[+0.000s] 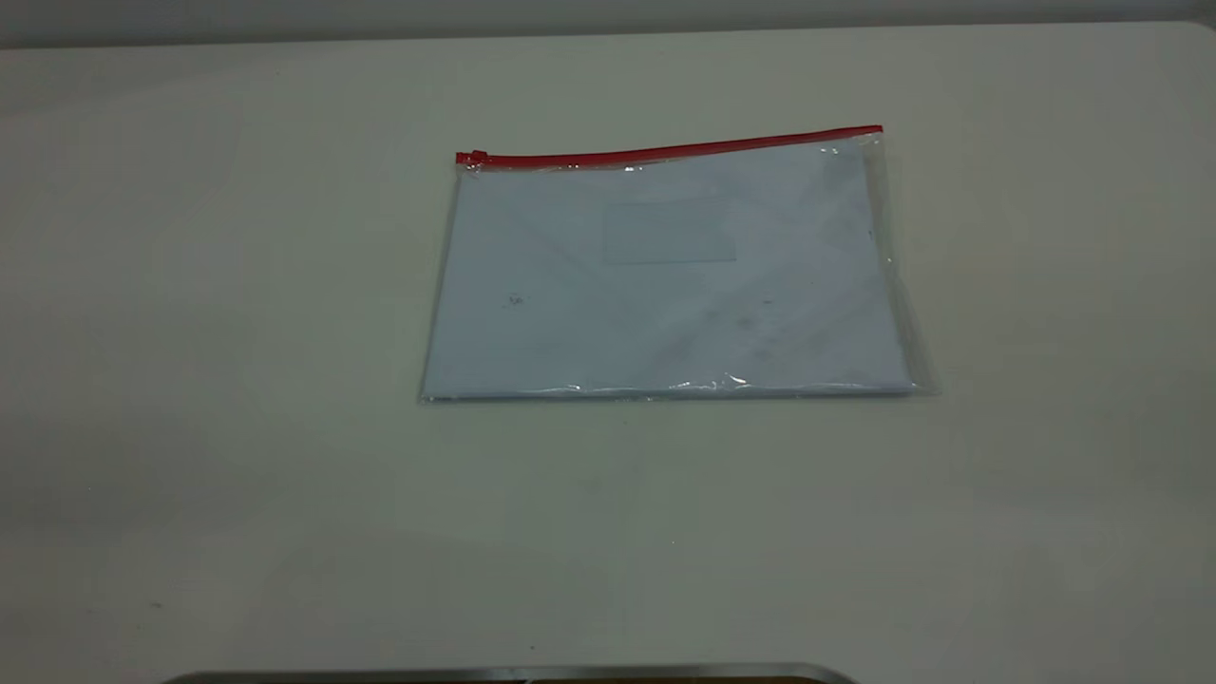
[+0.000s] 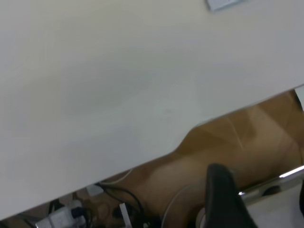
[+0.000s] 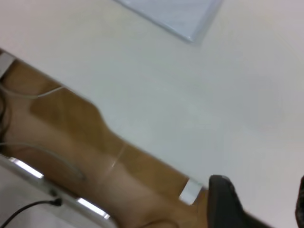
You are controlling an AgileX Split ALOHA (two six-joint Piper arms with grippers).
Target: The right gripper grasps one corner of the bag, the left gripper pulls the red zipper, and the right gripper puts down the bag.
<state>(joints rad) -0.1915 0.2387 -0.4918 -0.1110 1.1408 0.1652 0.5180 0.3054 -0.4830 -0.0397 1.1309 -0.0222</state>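
The bag [image 1: 665, 285] lies flat on the white table [image 1: 237, 427], a clear pouch with white sheets and a faint label inside. The red zipper [image 1: 684, 148] runs along its far edge, with the slider tab [image 1: 472, 158] at the left end. The corner of the bag [image 1: 876, 135] at the strip's right end is untouched. Neither arm shows in the exterior view. The left gripper [image 2: 260, 190] hangs open off the table's edge, far from the bag [image 2: 223, 4]. The right gripper [image 3: 260, 190] is open at the table's edge, away from the bag [image 3: 180, 16].
A metal bar [image 1: 513, 674] lies along the near edge in the exterior view. Beyond the table edge, the wrist views show brown floor [image 2: 228, 137], cables [image 2: 118, 194] and a rail [image 3: 28, 171].
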